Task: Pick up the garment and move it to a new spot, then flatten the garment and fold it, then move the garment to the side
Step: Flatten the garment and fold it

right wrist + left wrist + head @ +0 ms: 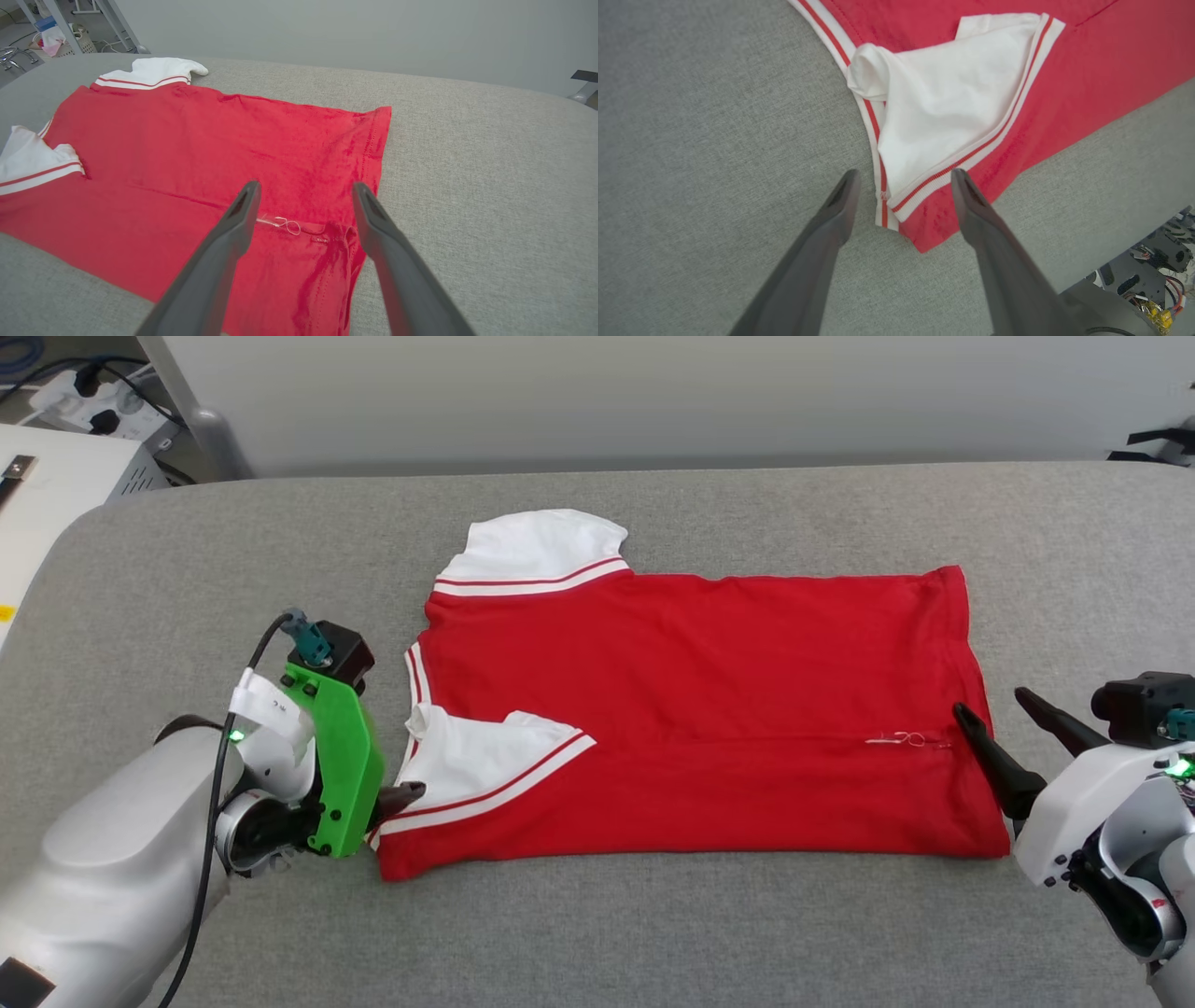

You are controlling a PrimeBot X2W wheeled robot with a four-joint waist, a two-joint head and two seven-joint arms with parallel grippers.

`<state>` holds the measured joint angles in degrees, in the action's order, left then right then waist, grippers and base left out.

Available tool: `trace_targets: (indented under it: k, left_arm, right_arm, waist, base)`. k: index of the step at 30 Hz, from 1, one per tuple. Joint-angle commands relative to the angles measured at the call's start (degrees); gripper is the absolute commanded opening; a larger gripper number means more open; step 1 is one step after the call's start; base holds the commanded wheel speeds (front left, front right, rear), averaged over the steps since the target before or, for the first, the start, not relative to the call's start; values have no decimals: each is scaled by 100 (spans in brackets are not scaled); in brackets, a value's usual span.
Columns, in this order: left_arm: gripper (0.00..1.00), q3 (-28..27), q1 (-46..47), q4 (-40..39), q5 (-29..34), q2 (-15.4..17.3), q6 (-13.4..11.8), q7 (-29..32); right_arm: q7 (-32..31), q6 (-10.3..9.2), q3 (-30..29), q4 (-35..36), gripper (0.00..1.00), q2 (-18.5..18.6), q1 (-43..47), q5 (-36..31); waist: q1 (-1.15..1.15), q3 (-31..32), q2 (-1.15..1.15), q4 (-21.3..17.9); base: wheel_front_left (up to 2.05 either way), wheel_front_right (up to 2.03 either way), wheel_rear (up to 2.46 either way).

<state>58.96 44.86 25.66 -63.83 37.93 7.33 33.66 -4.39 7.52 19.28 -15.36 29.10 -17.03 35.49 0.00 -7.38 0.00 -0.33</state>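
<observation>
The red T-shirt (691,691) lies flat in the middle of the grey table (653,933), its near edge folded over and its collar to the left. The left gripper (903,179) at the collar corner and the right gripper (306,189) at the hem both have their jaws spread and empty. A pinch that catches only the top layer would likely drag that fold open. The left wrist view shows the near sleeve (943,93) bunched at its tip. The head view adds the far sleeve (537,546) poking out.
</observation>
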Motion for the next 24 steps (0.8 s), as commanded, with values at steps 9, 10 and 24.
trace_targets:
  k: [9,10,24]
  left_arm:
    - [100,427,-228,483,-339,8,15,259]
    - [100,442,-297,532,-412,-28,15,228]
    - [0,976,-364,347,-371,3,15,-572]
  right_arm:
    - [-113,-3,-54,118,100,-200,-18,-133]
    - [-109,-3,-45,104,100,-209,-26,-132]
    - [-355,-3,-137,125,100,272,-387,-101]
  waist:
    - [0,-346,0,-289]
    - [0,-360,0,-299]
    - [0,-181,0,-203]
  base:
    - [0,0,0]
    - [0,0,0]
    - [0,0,0]
